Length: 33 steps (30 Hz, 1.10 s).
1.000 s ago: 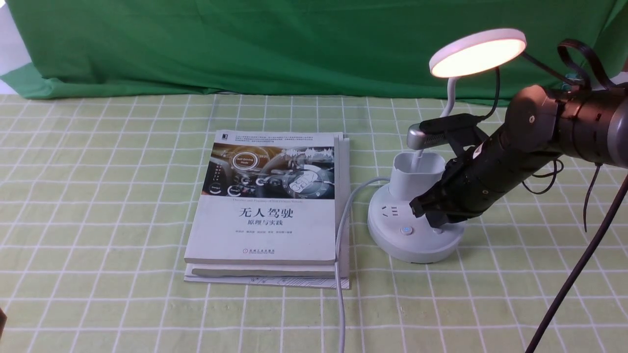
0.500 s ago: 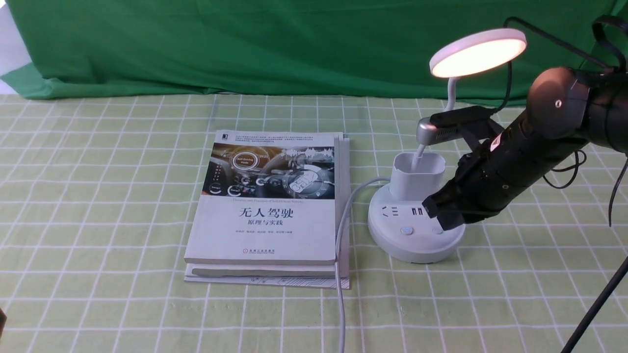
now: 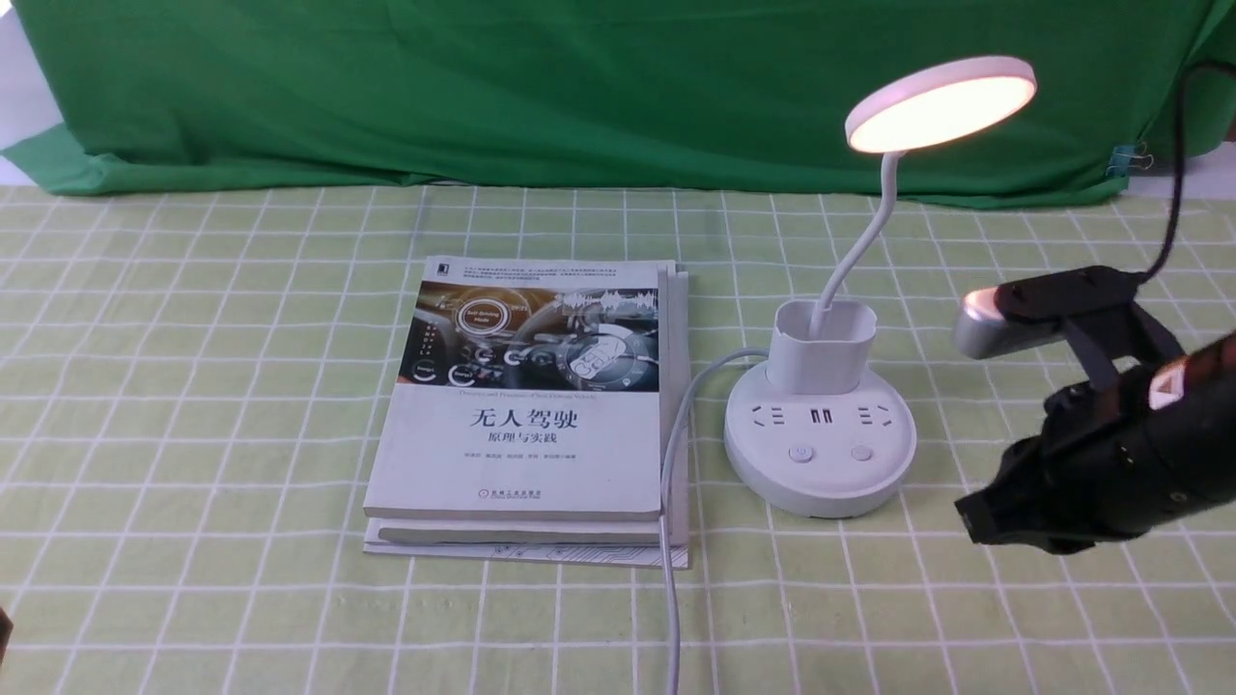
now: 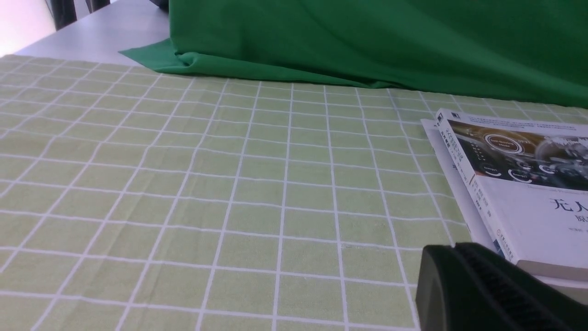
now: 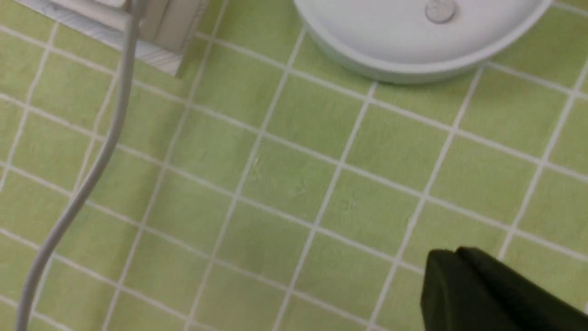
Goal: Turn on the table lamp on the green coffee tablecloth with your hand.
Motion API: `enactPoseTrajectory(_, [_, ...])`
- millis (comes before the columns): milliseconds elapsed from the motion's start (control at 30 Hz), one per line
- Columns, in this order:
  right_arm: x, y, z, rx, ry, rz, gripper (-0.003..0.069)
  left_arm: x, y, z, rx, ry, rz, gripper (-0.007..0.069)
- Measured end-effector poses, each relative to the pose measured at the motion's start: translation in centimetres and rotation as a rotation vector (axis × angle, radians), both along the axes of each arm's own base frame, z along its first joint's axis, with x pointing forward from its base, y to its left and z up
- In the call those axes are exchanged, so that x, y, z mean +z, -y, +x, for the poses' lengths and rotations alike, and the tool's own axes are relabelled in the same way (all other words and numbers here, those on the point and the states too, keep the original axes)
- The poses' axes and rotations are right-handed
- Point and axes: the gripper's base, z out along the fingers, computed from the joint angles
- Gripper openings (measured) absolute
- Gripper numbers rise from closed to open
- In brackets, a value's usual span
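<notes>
Green coffee tablecloth [image 3: 193, 386] spreads across the whole scene, plain green backdrop [image 3: 483, 87] along the far edge. Book [image 3: 531, 405] lies flat at centre. Just right of it the table lamp [image 3: 823, 352] stands upright, long axis vertical: neck curving up to the far right, lit disc facing down toward the near right, 2 buttons on the near side. Right gripper [image 3: 977, 519] hovers right of the base, clear of it, jaws closed, pointing left. White cable [image 3: 666, 541] trails nearward. Left gripper [image 4: 452, 259], jaws together, hovers left of the book.
</notes>
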Motion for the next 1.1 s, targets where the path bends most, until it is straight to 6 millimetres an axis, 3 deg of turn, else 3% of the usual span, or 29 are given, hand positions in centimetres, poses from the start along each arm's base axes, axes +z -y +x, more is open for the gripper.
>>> enactPoseTrajectory(267, [1.9,1.6,-5.0,-0.087,0.047,0.093,0.0059,0.0,0.0,0.0,0.0,0.0,0.0,0.0003])
enactPoseTrajectory(567, [4.5,2.1,-6.0,-0.106,0.242,0.168,0.0078,0.0,0.0,0.0,0.0,0.0,0.0,0.0003])
enactPoseTrajectory(667, [4.9,2.2,-6.2,-0.069,0.298,0.152,0.0054,0.0,0.0,0.0,0.0,0.0,0.0,0.0003])
enactPoseTrajectory(800, [4.6,2.6,-6.4,-0.005,0.394,0.109,0.003,0.0,0.0,0.0,0.0,0.001,0.0,0.0003])
enactPoseTrajectory(933, [3.5,4.4,-8.6,-0.037,0.545,0.09,0.003,0.0,0.0,0.0,-0.001,0.001,0.0,0.0003])
enactPoseTrajectory(1067, [0.6,6.8,-11.8,-0.157,0.723,0.083,0.003,0.0,0.0,0.0,-0.001,0.001,0.0,0.0003])
enactPoseTrajectory(1100, [0.3,6.8,-11.8,-0.159,0.722,0.081,0.003,0.0,0.0,0.0,-0.001,0.001,0.0,0.0003])
